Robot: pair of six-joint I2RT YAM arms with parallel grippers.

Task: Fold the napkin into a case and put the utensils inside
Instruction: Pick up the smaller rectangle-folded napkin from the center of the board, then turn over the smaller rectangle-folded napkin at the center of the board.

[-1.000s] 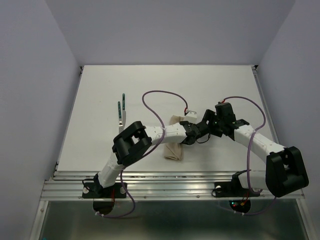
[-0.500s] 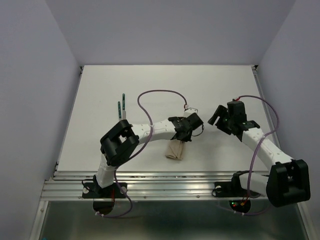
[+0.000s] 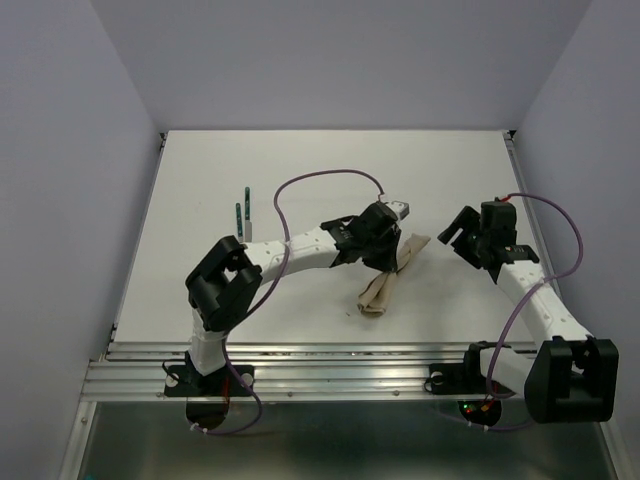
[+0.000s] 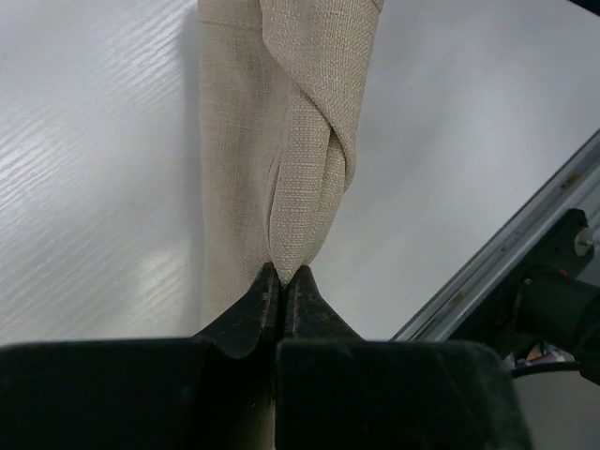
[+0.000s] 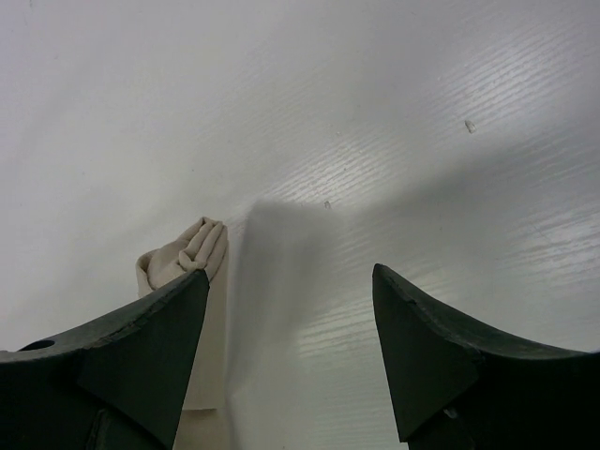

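The beige napkin is a narrow twisted strip running from the table centre up toward the right. My left gripper is shut on its middle; in the left wrist view the cloth hangs twisted from the closed tips. My right gripper is open and empty, off to the right of the cloth; its wrist view shows a folded end of the napkin beside its left finger. Two utensils with dark green handles lie at the left of the table.
The white table is walled by pale panels on three sides. A metal rail runs along the near edge. Purple cables loop above both arms.
My left gripper has lifted and pulled the napkin's middle up and to the right, stretching the cloth into a diagonal strip. My right gripper has drawn back to the right.
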